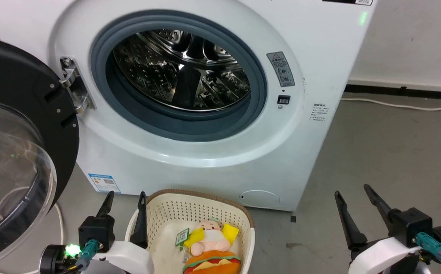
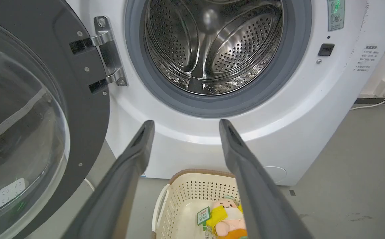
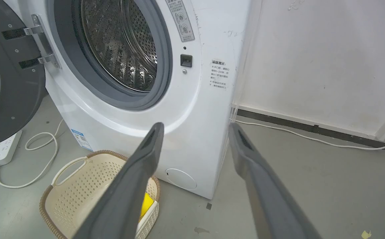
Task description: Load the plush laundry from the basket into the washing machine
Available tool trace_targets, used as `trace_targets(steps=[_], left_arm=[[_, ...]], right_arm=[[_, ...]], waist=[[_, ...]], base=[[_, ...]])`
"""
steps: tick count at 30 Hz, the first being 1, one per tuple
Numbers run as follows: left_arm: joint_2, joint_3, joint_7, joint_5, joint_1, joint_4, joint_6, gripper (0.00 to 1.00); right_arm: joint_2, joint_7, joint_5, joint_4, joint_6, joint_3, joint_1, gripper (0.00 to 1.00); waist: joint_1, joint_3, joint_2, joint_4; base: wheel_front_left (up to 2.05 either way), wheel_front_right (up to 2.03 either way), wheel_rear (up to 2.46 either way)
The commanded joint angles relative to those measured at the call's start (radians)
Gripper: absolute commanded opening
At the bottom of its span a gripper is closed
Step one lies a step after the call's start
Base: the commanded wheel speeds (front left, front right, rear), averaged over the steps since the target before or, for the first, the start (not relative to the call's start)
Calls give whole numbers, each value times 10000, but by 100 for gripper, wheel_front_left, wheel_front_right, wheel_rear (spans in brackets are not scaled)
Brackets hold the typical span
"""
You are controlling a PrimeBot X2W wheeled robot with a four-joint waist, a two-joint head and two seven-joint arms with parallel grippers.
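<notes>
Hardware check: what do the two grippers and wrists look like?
Left gripper and right gripper match: two long, dark, tapering fingers on a black block, a white wrist shell behind, and a teal cable connector. A green light glows at the left wrist.

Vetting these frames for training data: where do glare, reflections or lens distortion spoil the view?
Head view: glints on the steel drum, pale reflections on the door glass. Left wrist view: the wide lens bows the front of the washing machine; the left gripper looms large. Right wrist view: even light, the right gripper covers most of the plush laundry.
</notes>
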Motion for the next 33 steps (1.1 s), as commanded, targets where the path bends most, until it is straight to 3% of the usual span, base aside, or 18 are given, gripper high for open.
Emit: trace_targets(steps=[1, 16, 33], left_arm=[[0, -57, -122, -53, -170, 29, -21, 100], [106, -369, -415, -71, -984, 954, -231, 100], [693, -886, -17, -473, -2561, 3565, -519, 100]], right_arm=[[0, -126, 130, -85, -1, -51, -60, 100], [-1, -418, 422, -346, -2, -135, -442, 100], [-1, -815, 1351, -368, -4, 10, -949, 100]], waist=[[0, 128, 0, -37], [0, 1290, 0, -430], [0, 2954, 0, -1312]], base=[[0, 0, 0], [0, 0, 0], [0, 0, 0]])
